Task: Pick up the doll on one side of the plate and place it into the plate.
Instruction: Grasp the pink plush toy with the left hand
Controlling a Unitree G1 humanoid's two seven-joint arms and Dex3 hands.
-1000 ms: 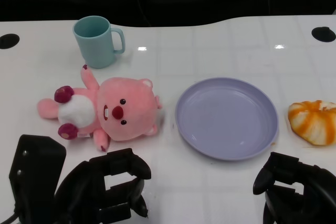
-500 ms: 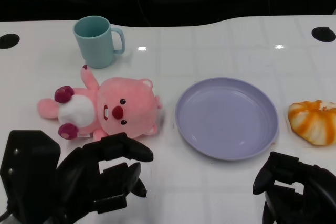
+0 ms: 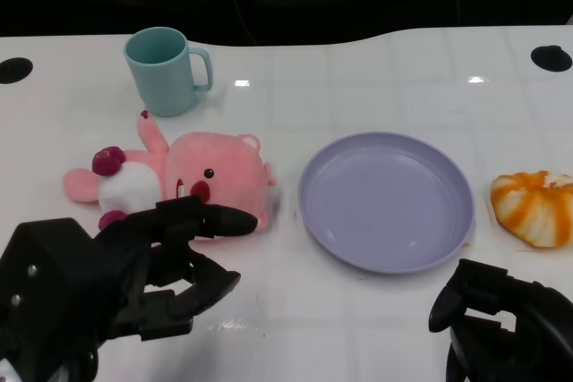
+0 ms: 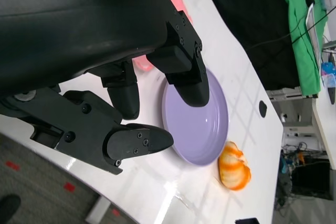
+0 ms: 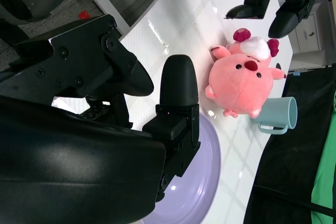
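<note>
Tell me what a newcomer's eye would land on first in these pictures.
The pink doll lying on its back on the white table, left of the empty purple plate, grabs the eye first. Next comes the left robot hand, fingers spread just in front of the doll, not touching it as far as the right wrist view shows. A teal mug stands behind the doll, and an orange-and-white toy lies right of the plate.

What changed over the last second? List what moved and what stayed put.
The left hand moved forward toward the pink plush doll, its open fingers now reaching over the doll's near edge; no grasp shows yet. The right hand stayed low at the near edge. The doll, the lilac plastic plate, the teal mug and the orange-and-white bun kept their places.
</note>
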